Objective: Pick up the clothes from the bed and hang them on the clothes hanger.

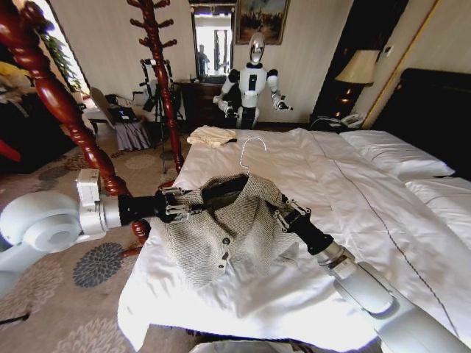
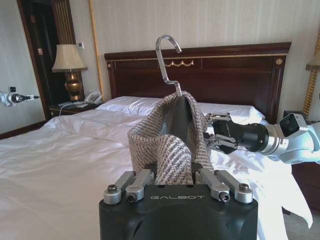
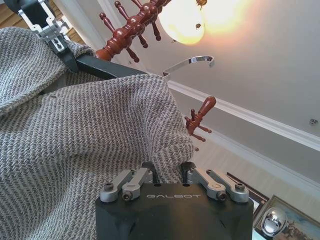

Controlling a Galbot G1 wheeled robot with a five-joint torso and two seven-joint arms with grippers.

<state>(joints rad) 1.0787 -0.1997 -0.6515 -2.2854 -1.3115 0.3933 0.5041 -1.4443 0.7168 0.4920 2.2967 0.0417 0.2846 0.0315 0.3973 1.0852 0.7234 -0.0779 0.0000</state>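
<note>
Nearest the head camera, the right arm runs up from the lower right of the frame to the right gripper [image 1: 285, 212], whose fingers are clamped on one shoulder of the grey-beige tweed jacket [image 1: 232, 232]. From the left edge the left arm reaches in, and the left gripper [image 1: 175, 206] is pinched on the other shoulder. The jacket hangs between them at the frame's centre, lifted over the near end of the bed [image 1: 353, 191], its lower hem touching or just above the white duvet.

The black hanger [image 1: 221, 187] already sits inside the jacket's shoulders, its metal hook [image 1: 250, 153] rising above the collar. In the left wrist view the hook [image 2: 167, 60] stands upright over the knit [image 2: 167, 145], and the right gripper [image 2: 212, 132] holds the far shoulder. In the right wrist view the left gripper [image 3: 47, 27] grips at the hanger's black bar [image 3: 107, 67].

By my reading, the pick-up and the dressing of the hanger are done; what remains, if anything, is hooking it onto the reddish wooden coat stand [image 1: 158, 81] at upper left.

Count: one jacket, one hanger, one bed, two grippers, one cream folded cloth [image 1: 211, 135] at the bed's far corner.
</note>
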